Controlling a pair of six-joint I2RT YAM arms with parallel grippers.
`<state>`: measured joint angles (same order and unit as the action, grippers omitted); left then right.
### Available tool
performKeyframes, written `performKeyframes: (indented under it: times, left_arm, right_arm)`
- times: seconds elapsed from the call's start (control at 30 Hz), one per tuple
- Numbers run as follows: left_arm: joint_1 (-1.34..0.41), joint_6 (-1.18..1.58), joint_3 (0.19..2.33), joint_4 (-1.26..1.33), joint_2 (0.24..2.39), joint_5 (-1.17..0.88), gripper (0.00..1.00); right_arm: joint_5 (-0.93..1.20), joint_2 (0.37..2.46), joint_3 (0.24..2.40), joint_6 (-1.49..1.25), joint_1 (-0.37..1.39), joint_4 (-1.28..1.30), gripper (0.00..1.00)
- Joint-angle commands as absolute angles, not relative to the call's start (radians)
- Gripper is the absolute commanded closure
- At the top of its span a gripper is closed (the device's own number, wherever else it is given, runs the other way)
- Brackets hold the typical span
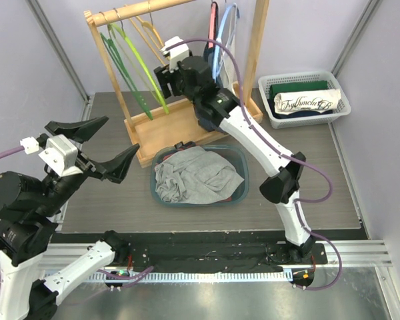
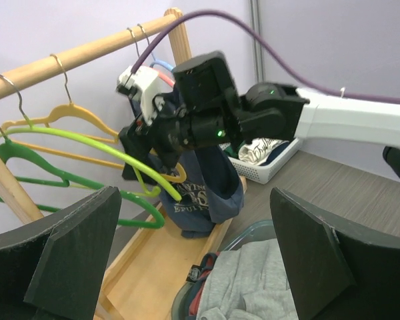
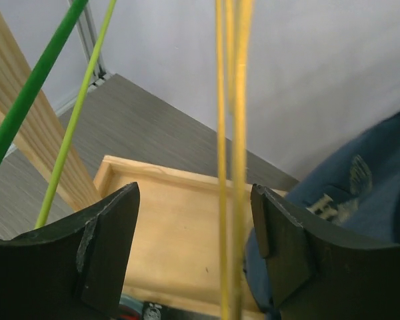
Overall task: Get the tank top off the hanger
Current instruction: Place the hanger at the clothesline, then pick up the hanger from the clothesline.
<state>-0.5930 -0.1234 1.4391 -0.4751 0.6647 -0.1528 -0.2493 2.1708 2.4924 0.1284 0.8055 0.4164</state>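
Observation:
The navy tank top [image 2: 201, 190] with pale lettering hangs on the wooden rack [image 1: 180, 123], and the right arm hides its top. It also shows at the right of the right wrist view [image 3: 363, 193]. In the top view the arm hides it. My right gripper [image 3: 197, 247] is open up at the rack [image 1: 165, 79], with the wires of a yellow hanger [image 3: 230, 167] between its fingers and the tank top just beside its right finger. My left gripper [image 2: 193, 260] is open and empty, raised left of the rack [image 1: 100, 147].
Green [image 1: 117, 63], lime [image 1: 143, 63] and yellow [image 1: 150, 30] hangers hang on the rail, with red and blue ones [image 1: 220, 30] to the right. A teal bin [image 1: 243, 160] of grey clothes sits in front of the rack. A white basket [image 1: 343, 100] of folded clothes stands at the far right.

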Motion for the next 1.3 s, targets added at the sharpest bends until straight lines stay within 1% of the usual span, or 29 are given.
performKeyframes:
  times: [0.0, 0.2, 0.37, 0.53, 0.6, 0.7, 0.77, 0.9, 1.27]
  left_arm:
    - [-0.583, -0.078, 1.413, -0.419, 0.669, -0.129, 0.00]
    - [-0.575, -0.063, 1.367, -0.414, 0.672, -0.088, 0.00]
    - [-0.575, -0.074, 1.302, -0.440, 0.678, -0.011, 0.00]
    - [-0.575, -0.090, 1.191, -0.424, 0.692, 0.100, 0.00]
    - [-0.575, -0.100, 1.149, -0.417, 0.701, 0.106, 0.00]
    - [-0.575, -0.088, 1.143, -0.425, 0.710, 0.046, 0.00]
    - [-0.575, -0.080, 1.147, -0.425, 0.715, -0.029, 0.01]
    - [-0.575, -0.072, 1.166, -0.430, 0.722, -0.083, 0.02]
    - [-0.575, -0.057, 1.193, -0.443, 0.726, -0.170, 0.03]
  right_arm:
    - [-0.244, 1.967, 2.459, 0.086, 0.741, 0.416, 0.23]
    - [-0.219, 1.899, 2.433, 0.074, 0.692, 0.485, 0.20]
    - [-0.213, 1.853, 2.392, 0.057, 0.644, 0.503, 0.20]
    - [-0.183, 1.833, 2.368, 0.061, 0.634, 0.505, 0.20]
    - [-0.181, 1.830, 2.373, 0.067, 0.624, 0.508, 0.20]
    - [-0.163, 1.829, 2.379, 0.063, 0.603, 0.511, 0.20]
    - [-0.141, 1.836, 2.401, 0.051, 0.591, 0.511, 0.19]
    - [-0.130, 1.855, 2.424, 0.022, 0.555, 0.515, 0.19]
    - [-0.137, 1.816, 2.316, 0.012, 0.496, 0.520, 0.19]
